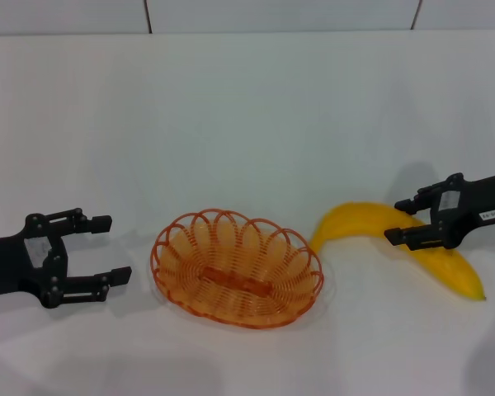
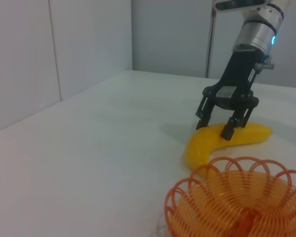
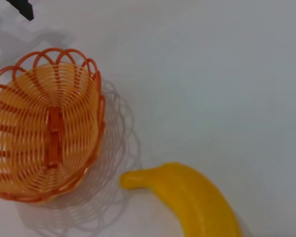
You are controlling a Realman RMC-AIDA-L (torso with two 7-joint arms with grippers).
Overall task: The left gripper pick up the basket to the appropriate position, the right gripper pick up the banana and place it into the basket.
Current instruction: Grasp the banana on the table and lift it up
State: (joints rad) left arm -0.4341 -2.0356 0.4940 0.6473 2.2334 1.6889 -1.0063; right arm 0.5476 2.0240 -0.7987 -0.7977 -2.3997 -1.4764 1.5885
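The orange wire basket [image 1: 238, 268] stands empty on the white table, near the middle front. My left gripper [image 1: 111, 249] is open just left of the basket, jaws pointing at its rim, not touching it. The yellow banana [image 1: 355, 221] lies on the table right of the basket, its left tip near the rim. My right gripper [image 1: 403, 221] is open over the banana's middle, its jaws down around it. The left wrist view shows the basket [image 2: 237, 202], the banana [image 2: 202, 145] and the right gripper [image 2: 213, 130]. The right wrist view shows the basket [image 3: 44, 128] and the banana [image 3: 192, 197].
The white tabletop [image 1: 247, 115] stretches far back to a pale wall [image 1: 231, 15]. Nothing else stands on it. A wall also runs along the table's side in the left wrist view [image 2: 49, 54].
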